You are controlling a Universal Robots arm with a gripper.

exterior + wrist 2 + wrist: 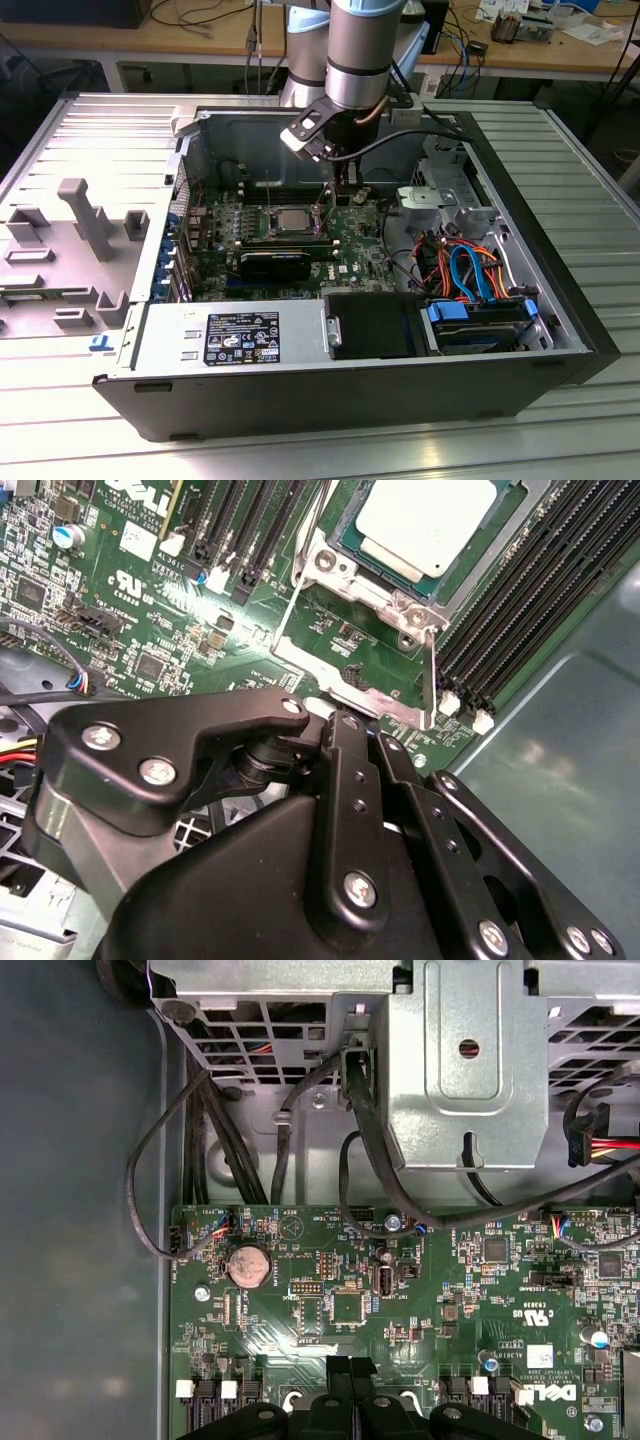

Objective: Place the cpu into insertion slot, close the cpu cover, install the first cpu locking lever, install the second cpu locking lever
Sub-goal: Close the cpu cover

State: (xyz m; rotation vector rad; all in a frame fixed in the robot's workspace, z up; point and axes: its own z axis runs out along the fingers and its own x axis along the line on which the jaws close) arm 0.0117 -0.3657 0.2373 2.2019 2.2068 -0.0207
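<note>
The cpu (425,518), a square chip with a silver-grey top, sits in the insertion slot (348,532) on the green board; in the exterior view the cpu (290,218) is at the board's middle. The silvery cpu cover (375,585) stands open on the gripper's side of the chip. A thin wire locking lever (432,675) stands up beside the socket, and another lever (318,510) rises on the other side. My gripper (350,1365) is shut with nothing seen between its fingers. The gripper (345,185) hangs just off the socket's corner, on the exterior view's right of it.
Long black memory slots (505,610) flank the socket. Metal drive cage (460,1060) and loose black cables (200,1140) lie beyond the board edge. Coloured cables (470,270) and a power supply (240,335) fill the case front. A grey fixture tray (70,250) sits outside the case.
</note>
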